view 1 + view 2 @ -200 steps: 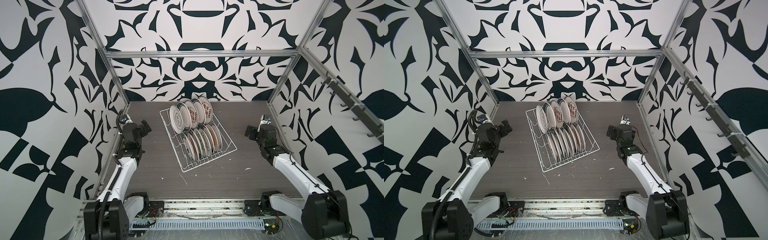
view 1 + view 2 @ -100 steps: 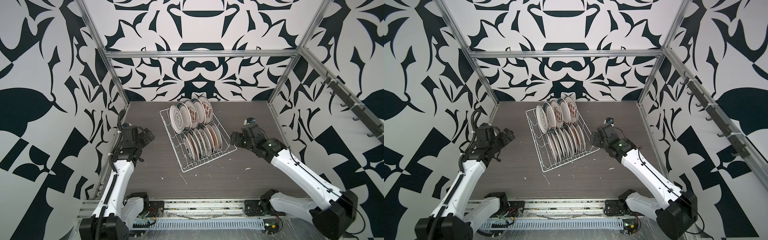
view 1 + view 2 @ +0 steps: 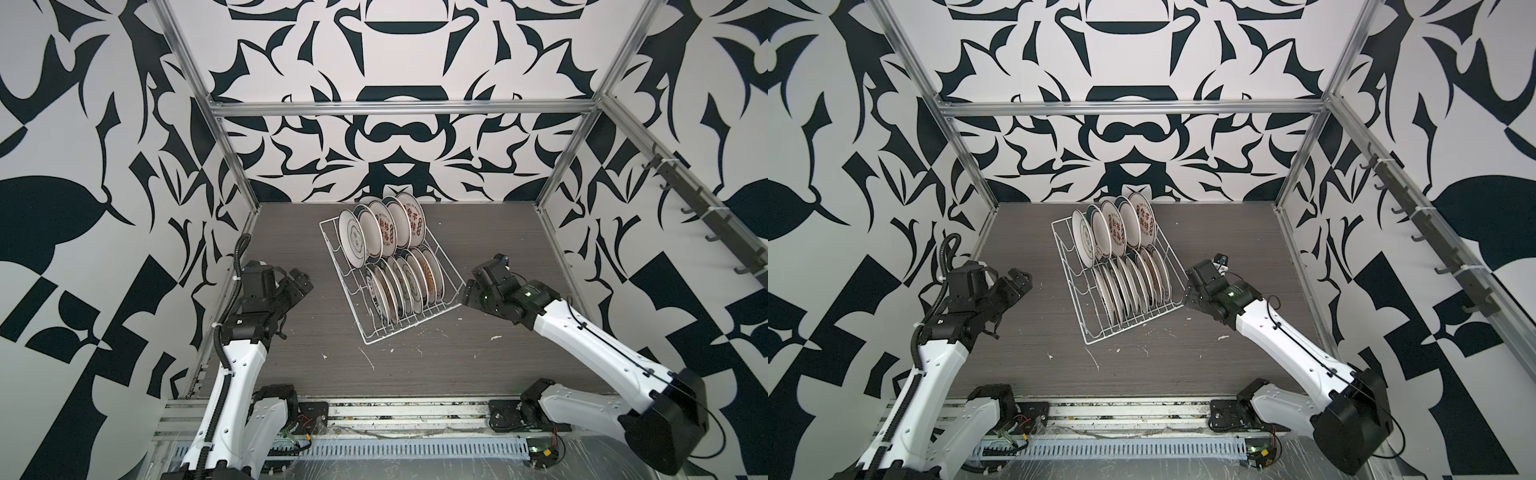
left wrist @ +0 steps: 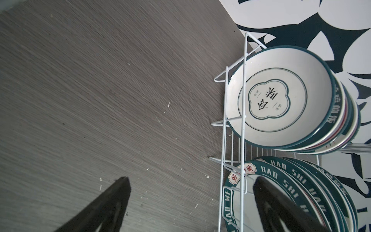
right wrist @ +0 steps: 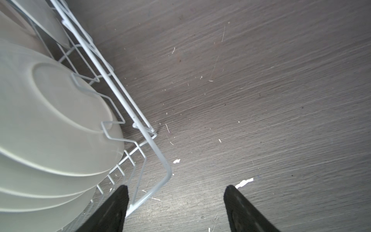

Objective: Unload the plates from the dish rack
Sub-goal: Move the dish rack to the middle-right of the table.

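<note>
The white wire dish rack [image 3: 398, 333] [image 3: 1120, 333] stands slanted mid-table. Its plates stand on edge in two rows: a far row [image 3: 380, 232] [image 3: 1113, 232] and a near row [image 3: 405, 286] [image 3: 1129, 286]. My left gripper [image 3: 301, 282] [image 3: 1017, 278] hangs open, left of the rack and apart from it. In the left wrist view the gripper [image 4: 191, 179] faces the rack's side wires [image 4: 243, 100] and a green-rimmed plate [image 4: 281, 96]. My right gripper [image 3: 467, 291] [image 3: 1187, 291] is open at the rack's near right corner. In the right wrist view the corner wire [image 5: 166, 170] lies between the gripper's [image 5: 176, 186] fingers, beside white plate undersides [image 5: 50, 120].
The dark wood-grain table [image 3: 498, 232] carries small white scraps [image 3: 494, 337] in front of the rack. Patterned walls on aluminium posts close in three sides. A rail of hooks [image 3: 706, 216] runs along the right wall.
My right arm swung from the right wall to the rack's near right corner. My left arm came away from the left wall and turned toward the rack.
</note>
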Available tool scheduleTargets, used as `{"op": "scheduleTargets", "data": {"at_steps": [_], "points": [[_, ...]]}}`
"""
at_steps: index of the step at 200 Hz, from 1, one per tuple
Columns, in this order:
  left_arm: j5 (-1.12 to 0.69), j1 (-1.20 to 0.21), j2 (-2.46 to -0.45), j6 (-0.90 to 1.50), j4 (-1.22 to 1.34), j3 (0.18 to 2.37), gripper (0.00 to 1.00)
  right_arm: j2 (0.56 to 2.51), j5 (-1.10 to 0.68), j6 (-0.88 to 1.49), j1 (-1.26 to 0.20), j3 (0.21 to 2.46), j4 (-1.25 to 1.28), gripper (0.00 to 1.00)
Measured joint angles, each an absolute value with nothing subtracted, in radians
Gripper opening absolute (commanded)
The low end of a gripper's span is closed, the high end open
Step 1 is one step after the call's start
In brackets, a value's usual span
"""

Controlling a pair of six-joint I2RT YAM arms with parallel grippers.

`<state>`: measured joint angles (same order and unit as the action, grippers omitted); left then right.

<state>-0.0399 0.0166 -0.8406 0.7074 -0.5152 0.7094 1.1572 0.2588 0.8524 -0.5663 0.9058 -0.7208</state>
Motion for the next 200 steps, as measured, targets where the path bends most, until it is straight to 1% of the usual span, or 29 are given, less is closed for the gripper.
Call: {"op": "scheduleTargets", "data": {"at_steps": [19,58,96,135,188,200], "points": [[-0.055,0.017,-0.842,0.711,-0.517,0.701,0.99,1.195,0.258,0.875,-0.583,0.906,-0.719,0.74],[-0.087,0.017,-0.847,0.714,-0.521,0.696,0.99,1.256,0.242,0.924,-0.606,0.904,-0.681,0.6],[-0.103,0.017,-0.868,0.71,-0.521,0.696,0.99,1.304,0.234,0.964,-0.622,0.904,-0.652,0.5],[-0.117,0.017,-0.9,0.706,-0.521,0.696,0.99,1.322,0.231,0.993,-0.624,0.904,-0.627,0.4],[-0.124,0.017,-0.938,0.695,-0.521,0.696,0.99,1.333,0.232,1.079,-0.622,0.908,-0.626,0.3],[-0.125,0.017,-0.946,0.691,-0.521,0.696,0.99,1.344,0.236,1.082,-0.622,0.914,-0.624,0.25]]}}
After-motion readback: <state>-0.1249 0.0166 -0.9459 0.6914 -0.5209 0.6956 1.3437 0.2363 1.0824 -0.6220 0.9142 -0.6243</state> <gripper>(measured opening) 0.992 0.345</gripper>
